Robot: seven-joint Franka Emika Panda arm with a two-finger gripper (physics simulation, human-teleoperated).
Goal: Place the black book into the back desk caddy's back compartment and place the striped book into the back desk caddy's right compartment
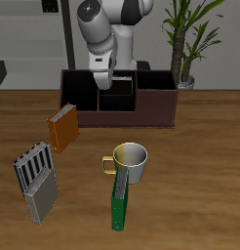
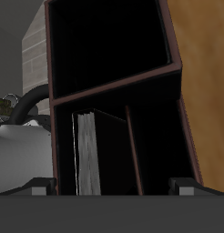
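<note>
Nearest the table's front edge a green book stands on edge just before a pale mug, and off to one side the striped book stands on edge, light grey with bold dark bars running along its cover, overlapping a plain speckled grey book. Its long axis runs roughly from front to back, slightly slanted. A little farther back an orange-brown book stands on edge at an angle near the caddy's front corner. Farther still sits the back desk caddy, a low dark brown box cut into cells, with the gripper hanging low over its divided middle section. The wrist view looks straight down into those cells, where the black book stands on edge inside a narrow cell, thin, dark, with a pale page edge showing. The two fingertips sit wide apart with nothing between them, so the jaws are open. The striped book lies well apart from the jaws, toward the front edge, so the next reach probably has to travel forward and across.
</note>
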